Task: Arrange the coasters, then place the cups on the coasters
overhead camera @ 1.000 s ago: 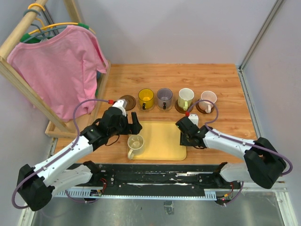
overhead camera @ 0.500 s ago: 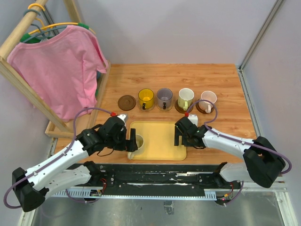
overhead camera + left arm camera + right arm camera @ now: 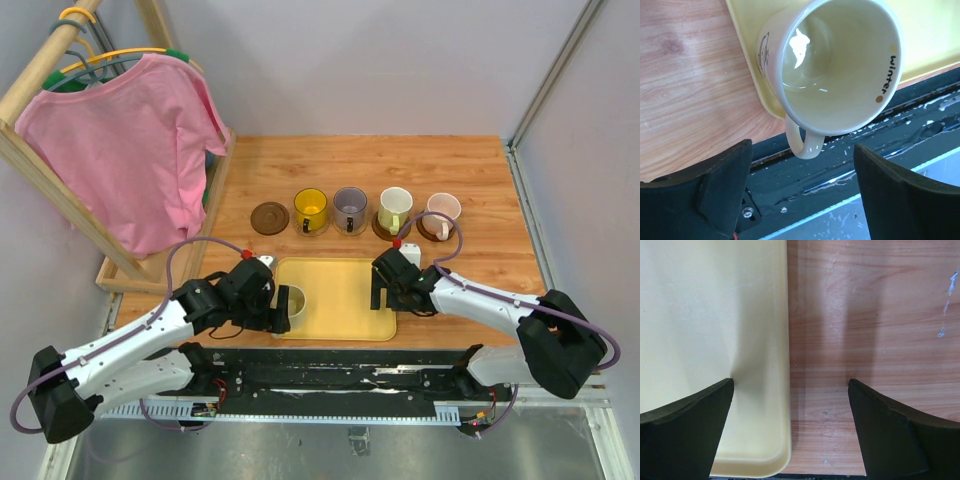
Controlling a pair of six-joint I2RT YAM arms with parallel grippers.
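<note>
A cream cup (image 3: 835, 65) stands at the near left corner of the yellow tray (image 3: 345, 290), its handle (image 3: 802, 142) pointing at my left gripper (image 3: 805, 195). That gripper (image 3: 280, 305) is open, its fingers wide apart just short of the handle and holding nothing. My right gripper (image 3: 385, 292) is open and straddles the tray's right edge (image 3: 782, 365), empty. Behind the tray a row runs left to right: a bare dark brown coaster (image 3: 269, 217), then the yellow cup (image 3: 310, 210), purple-grey cup (image 3: 349, 208), white cup (image 3: 395, 209) and pink cup (image 3: 443, 212), each on a coaster.
A pink shirt (image 3: 120, 150) hangs on a wooden rack at the left, whose base (image 3: 130, 275) reaches the table's left side. A black rail (image 3: 340, 365) runs along the near edge. Grey walls close in the back and right.
My left gripper has come back from near the bare coaster to the cream cup on the tray. The right gripper's fingers have spread open over the tray's edge.
</note>
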